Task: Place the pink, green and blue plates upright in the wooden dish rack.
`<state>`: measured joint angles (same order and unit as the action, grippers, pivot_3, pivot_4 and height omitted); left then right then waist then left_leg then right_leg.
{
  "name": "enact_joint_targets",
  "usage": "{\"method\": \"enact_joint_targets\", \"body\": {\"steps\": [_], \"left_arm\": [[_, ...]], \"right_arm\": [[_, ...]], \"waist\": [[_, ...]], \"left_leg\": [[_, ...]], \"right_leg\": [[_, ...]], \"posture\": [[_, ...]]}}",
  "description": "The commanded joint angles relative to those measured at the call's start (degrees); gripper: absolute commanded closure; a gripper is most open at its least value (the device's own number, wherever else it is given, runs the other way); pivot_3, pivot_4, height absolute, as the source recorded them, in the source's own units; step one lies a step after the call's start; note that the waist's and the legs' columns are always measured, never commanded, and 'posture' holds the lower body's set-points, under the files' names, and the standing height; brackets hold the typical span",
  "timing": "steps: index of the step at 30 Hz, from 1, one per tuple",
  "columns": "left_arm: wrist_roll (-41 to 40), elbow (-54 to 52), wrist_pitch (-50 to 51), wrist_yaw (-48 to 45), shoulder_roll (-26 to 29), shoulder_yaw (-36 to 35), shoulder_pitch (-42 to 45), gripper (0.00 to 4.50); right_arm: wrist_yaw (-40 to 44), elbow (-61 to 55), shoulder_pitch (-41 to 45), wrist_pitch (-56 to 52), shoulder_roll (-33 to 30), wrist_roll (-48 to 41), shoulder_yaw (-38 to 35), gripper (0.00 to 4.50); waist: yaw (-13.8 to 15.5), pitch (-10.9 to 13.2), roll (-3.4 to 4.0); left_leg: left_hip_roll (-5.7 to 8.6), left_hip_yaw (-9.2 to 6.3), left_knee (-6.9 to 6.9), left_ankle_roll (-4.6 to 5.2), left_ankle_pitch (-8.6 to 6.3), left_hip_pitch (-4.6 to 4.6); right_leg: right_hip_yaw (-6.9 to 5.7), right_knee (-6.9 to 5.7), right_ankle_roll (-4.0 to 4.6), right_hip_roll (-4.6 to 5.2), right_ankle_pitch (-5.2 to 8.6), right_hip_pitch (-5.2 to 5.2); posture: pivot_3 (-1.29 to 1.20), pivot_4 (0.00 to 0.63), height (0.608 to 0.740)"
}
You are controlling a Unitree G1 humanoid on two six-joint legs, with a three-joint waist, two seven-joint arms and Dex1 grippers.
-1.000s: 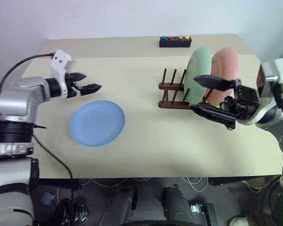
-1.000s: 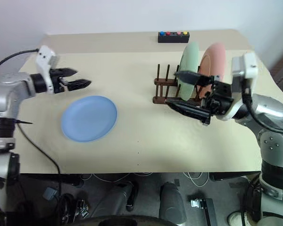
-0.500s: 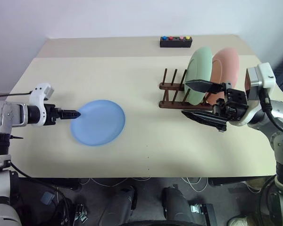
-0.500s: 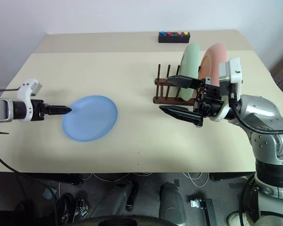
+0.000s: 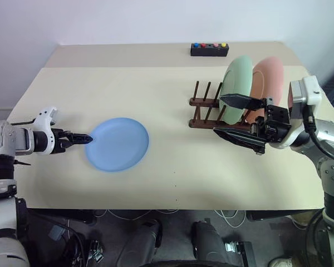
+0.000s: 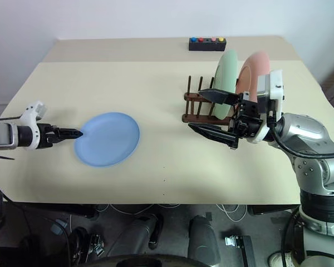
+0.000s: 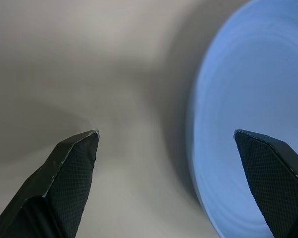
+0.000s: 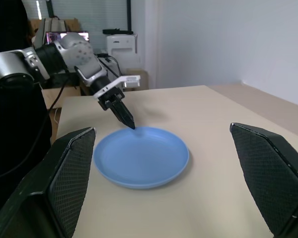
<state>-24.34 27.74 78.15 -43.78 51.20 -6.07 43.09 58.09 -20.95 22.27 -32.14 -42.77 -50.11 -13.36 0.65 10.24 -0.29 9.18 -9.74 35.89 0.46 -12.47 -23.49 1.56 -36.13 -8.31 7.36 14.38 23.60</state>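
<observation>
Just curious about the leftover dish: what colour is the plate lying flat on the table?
Light blue. The plate shows best in the left eye view.

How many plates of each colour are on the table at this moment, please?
Blue plate, lying flat on the table: 1
Green plate, upright in the wooden dish rack: 1
Pink plate, upright in the same rack: 1
Total: 3

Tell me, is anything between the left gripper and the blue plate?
No. The open left gripper sits right at the edge of the blue plate, with only bare table around it.
</observation>
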Motion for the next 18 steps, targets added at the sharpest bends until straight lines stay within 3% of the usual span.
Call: {"method": "enact_joint_targets", "body": {"steps": [1, 14, 17, 18], "left_arm": [[1.50, 2.78, -2.06, -0.94, 0.47, 2.34, 3.75, 0.00], [5.93, 17.58, -1.97, -10.72, -2.70, 15.73, 12.66, 0.00], [7.02, 19.73, -2.75, -12.41, -3.76, 16.88, 14.07, 0.86], [7.41, 20.27, -2.96, -12.84, -4.03, 17.16, 14.38, 1.37]], "right_arm": [[-0.43, -1.28, 0.17, 0.82, 0.10, -0.19, -0.85, 0.07], [-2.33, -2.45, -0.94, 0.72, 0.01, -0.28, -1.56, 0.07], [-2.61, -2.59, -1.26, 0.91, -0.03, -0.17, -1.65, 0.00], [-2.75, -2.68, -1.33, 0.93, -0.01, -0.18, -1.68, 0.00]], "waist": [[-0.01, 0.00, 0.00], [0.07, -0.03, 0.03], [0.03, -0.04, 0.05], [0.05, -0.04, 0.05]], "left_leg": [[0.00, 0.00, 0.00, 0.00, 0.00, 0.00], [0.02, 0.01, 0.03, 0.01, 0.01, 0.01], [0.04, 0.02, 0.03, 0.01, 0.01, 0.01], [0.04, 0.01, 0.03, 0.01, 0.01, 0.01]], "right_leg": [[0.00, 0.01, 0.00, 0.00, 0.00, 0.00], [-0.01, -0.01, -0.01, 0.00, 0.00, -0.03], [0.00, -0.01, -0.01, 0.02, 0.00, -0.03], [0.00, -0.02, -0.01, 0.01, 0.00, -0.03]], "posture": [[0.00, 0.150, 0.740], [0.00, 0.150, 0.740], [0.00, 0.150, 0.740], [0.00, 0.150, 0.740]]}}
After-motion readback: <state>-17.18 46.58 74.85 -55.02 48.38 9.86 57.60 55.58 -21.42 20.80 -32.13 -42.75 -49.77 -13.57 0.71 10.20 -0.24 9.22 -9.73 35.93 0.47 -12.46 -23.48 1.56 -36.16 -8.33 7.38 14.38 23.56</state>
